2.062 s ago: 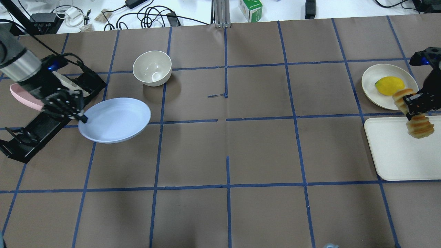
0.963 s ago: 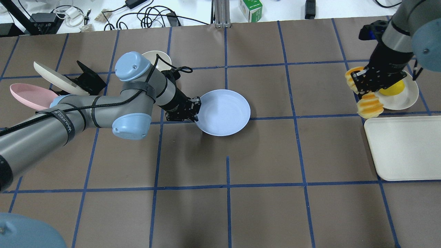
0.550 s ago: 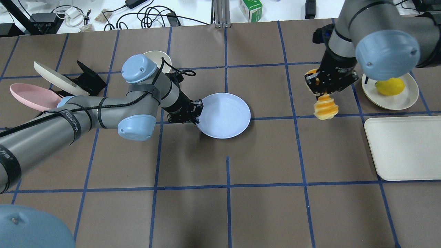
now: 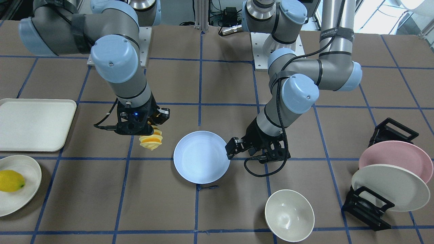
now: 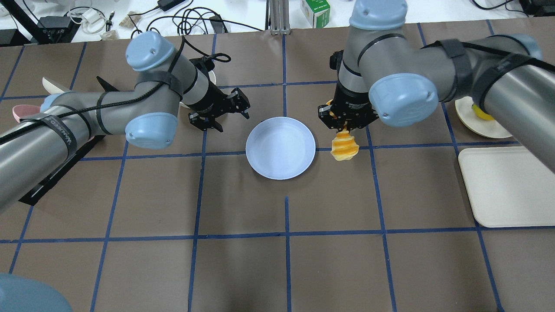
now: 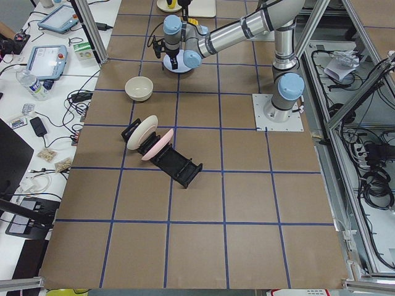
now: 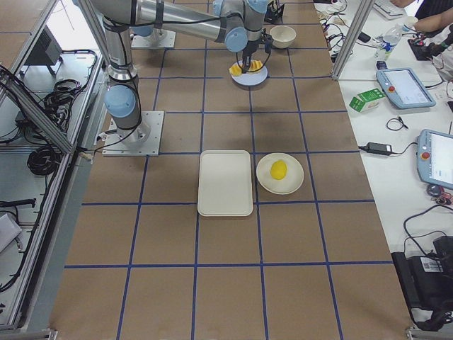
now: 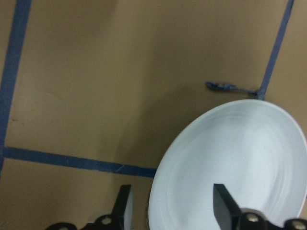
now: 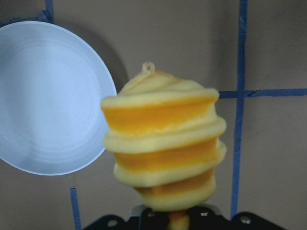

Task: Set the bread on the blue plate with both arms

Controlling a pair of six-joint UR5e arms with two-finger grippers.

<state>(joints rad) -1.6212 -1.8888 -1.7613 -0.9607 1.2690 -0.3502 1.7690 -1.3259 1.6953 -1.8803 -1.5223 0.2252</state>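
The blue plate (image 5: 280,147) lies flat at the table's middle; it also shows in the front view (image 4: 201,157) and both wrist views (image 8: 235,167) (image 9: 48,96). My left gripper (image 5: 231,119) (image 4: 244,153) is open and empty, just off the plate's left rim in the overhead view. Its fingers (image 8: 223,206) stand spread above that rim. My right gripper (image 5: 347,121) (image 4: 144,127) is shut on the bread (image 5: 344,147) (image 4: 151,140) (image 9: 165,143). The sliced loaf hangs down from the jaws above the table, just beside the plate's right rim.
A cream bowl (image 4: 289,215) stands behind the left arm. A black rack (image 4: 368,206) holds a pink plate (image 4: 395,159) and a cream plate (image 4: 390,188). A white tray (image 5: 507,186) and a lemon (image 4: 11,180) on a cream plate are at the right end.
My left gripper carried the blue plate to the middle, let go and drew back open. My right arm has brought the bread leftward from the tray to beside the plate.
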